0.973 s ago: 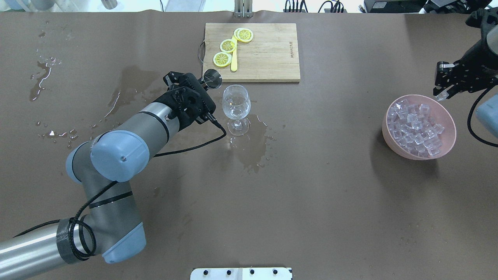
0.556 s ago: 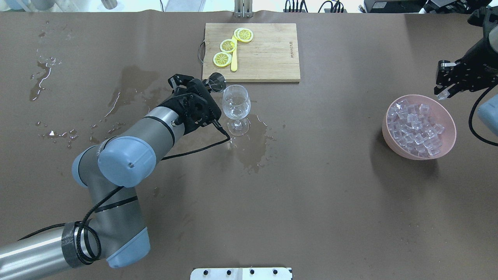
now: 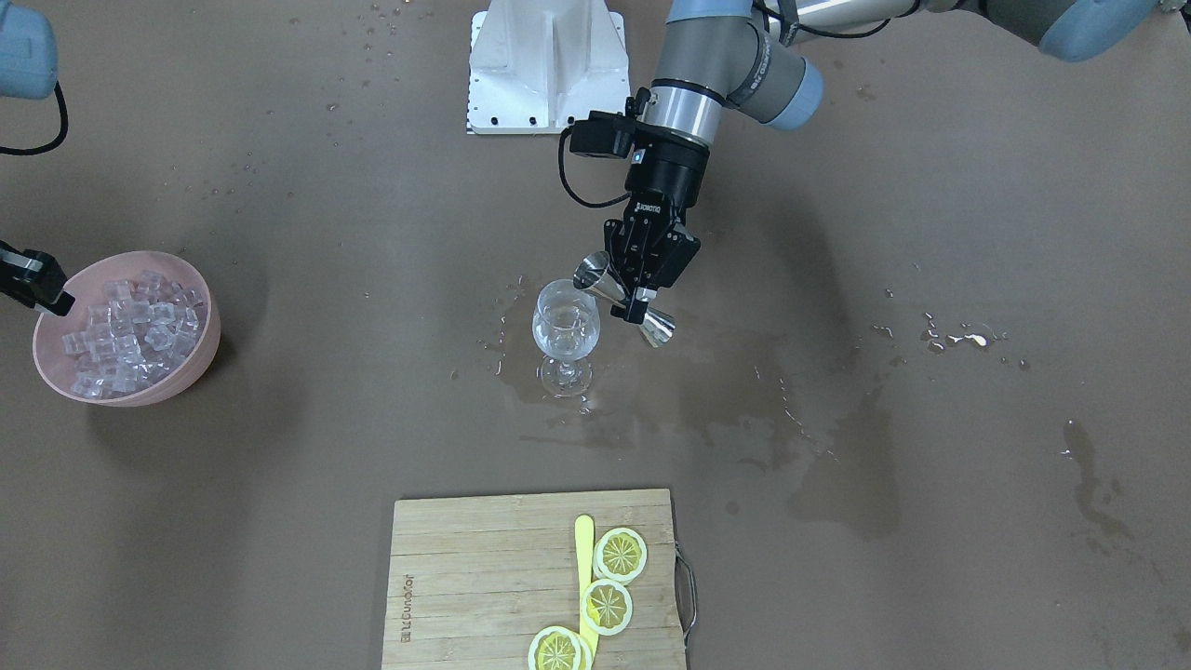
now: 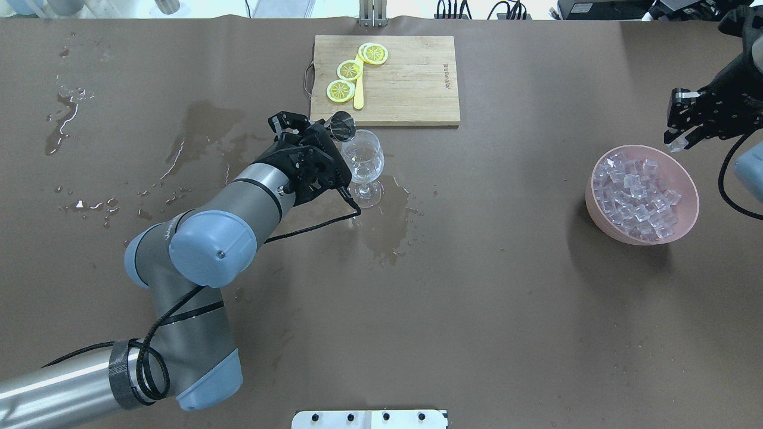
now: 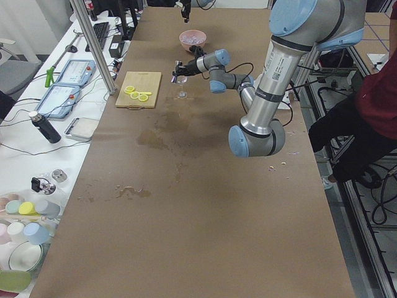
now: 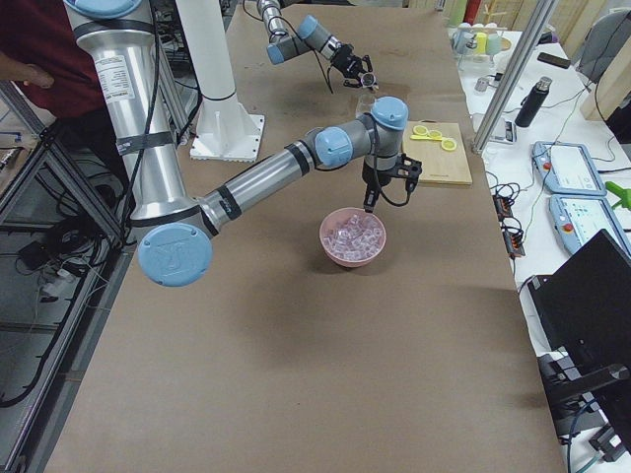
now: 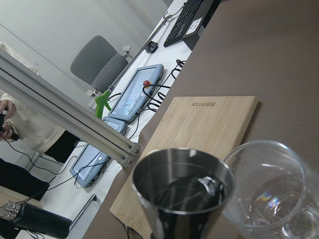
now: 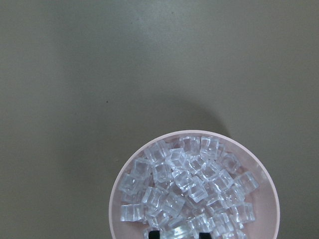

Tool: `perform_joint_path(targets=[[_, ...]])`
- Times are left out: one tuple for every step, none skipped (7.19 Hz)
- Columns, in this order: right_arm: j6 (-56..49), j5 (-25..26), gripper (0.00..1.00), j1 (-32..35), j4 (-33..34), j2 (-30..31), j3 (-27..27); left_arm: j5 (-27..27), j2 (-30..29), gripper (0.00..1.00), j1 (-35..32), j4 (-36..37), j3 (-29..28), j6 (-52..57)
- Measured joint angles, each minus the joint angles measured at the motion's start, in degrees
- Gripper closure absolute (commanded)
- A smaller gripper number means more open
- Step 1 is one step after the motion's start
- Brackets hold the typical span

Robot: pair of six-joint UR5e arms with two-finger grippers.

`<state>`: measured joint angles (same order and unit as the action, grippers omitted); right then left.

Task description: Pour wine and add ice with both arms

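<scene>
While left claw [image 3: 635,300] grips shiny steel jigger [image 3: 659,326] by stemmed glass [image 3: 565,328] — rt claw [image 4: 678,142] pinches glassy ice cube [image 4: 673,146].

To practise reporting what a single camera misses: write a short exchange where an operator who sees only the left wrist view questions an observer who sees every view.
Operator: I see the jigger beside the glass. Where is the ice?
Observer: In a pink bowl, far off to the robot's right of the glass.
Operator: What is the right pincer doing?
Observer: It hangs above that bowl's edge, a clear cube at its tips.
</scene>
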<state>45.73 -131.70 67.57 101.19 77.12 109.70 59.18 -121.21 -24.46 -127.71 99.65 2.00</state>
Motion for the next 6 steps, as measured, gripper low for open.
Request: perform_joint_path(targets=[[0.1, -0.7, 0.85, 0.0, 0.4, -0.3, 0.1, -0.1, -0.1, 1.0, 0.0, 0.7, 0.0, 0.5], [0.1, -1.1, 0.85, 0.0, 1.4, -1.1, 0.1, -0.5, -0.2, 1.0, 0.0, 1.2, 0.0, 1.2], [0.1, -1.3, 0.85, 0.0, 2.8, -2.2, 0.2, -1.2, -0.3, 1.0, 0.0, 1.6, 0.1, 2.3], [0.2, -1.4, 0.85, 0.0, 3.7, -2.9, 0.2, -1.9, -0.5, 1.0, 0.0, 2.5, 0.2, 3.3], [0.2, -1.5, 0.85, 0.0, 4.4, -3.6, 0.2, -2.5, -0.7, 1.0, 0.0, 3.5, 0.3, 4.2], [0.2, -1.5, 0.85, 0.1, 5.5, -4.6, 0.1, -3.4, -0.9, 1.0, 0.0, 4.4, 0.3, 5.2]])
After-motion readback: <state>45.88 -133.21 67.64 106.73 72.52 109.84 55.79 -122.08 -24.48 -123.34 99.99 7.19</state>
